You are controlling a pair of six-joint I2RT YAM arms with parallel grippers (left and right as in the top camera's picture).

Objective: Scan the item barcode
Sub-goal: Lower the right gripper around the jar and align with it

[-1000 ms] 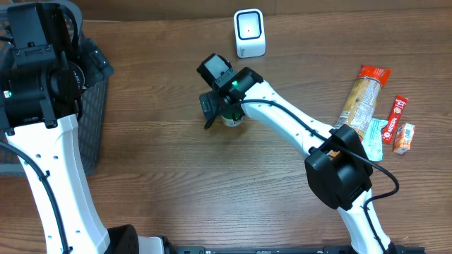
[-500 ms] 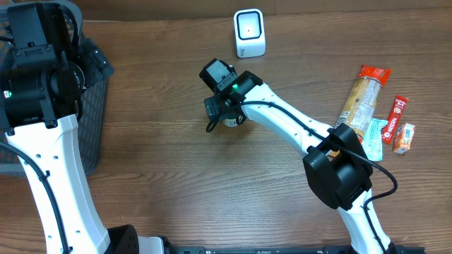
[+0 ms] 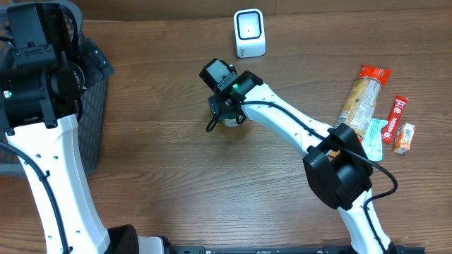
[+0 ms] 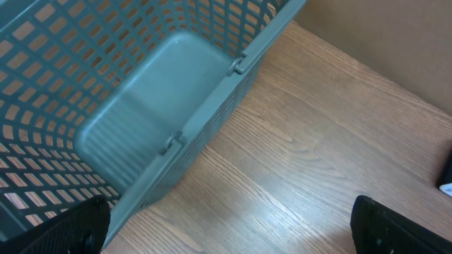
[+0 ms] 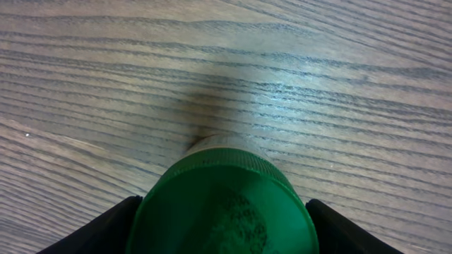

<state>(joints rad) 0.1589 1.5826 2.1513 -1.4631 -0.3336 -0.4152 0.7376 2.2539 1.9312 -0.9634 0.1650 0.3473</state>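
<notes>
Right wrist view puts my right hand [image 5: 222, 229] low over the counter [image 5: 353, 63], its two dark, blunt fingers [image 5: 106, 229] set narrowly on either side of a round green lid [image 5: 222, 201]. They sit right against its ribbed rim, but I cannot tell whether they are actually pressing on it. The lid is glossy plastic with fine ridges around its edge, and it tops a small pale jar [image 3: 232, 121] that stands upright on the boards near the middle of the counter. The counter is brown wood with long, straight grain and a faint sheen. From overhead, a white scanner [image 3: 249, 32] sits beyond the jar toward the far edge, well apart from it; it is a rounded block with a dark square face. Off to the right lies a loose cluster of snacks: a long crinkly packet [image 3: 364, 95] with a red end, a thin red sachet [image 3: 400, 109], a teal pouch [image 3: 376, 134] and a small orange carton [image 3: 404, 138]. At the far left, my left hand [image 4: 236, 226] hangs with its fingertips spread wide, above the corner of a grey-blue plastic basket [image 4: 141, 127] with lattice walls and a smooth floor.
</notes>
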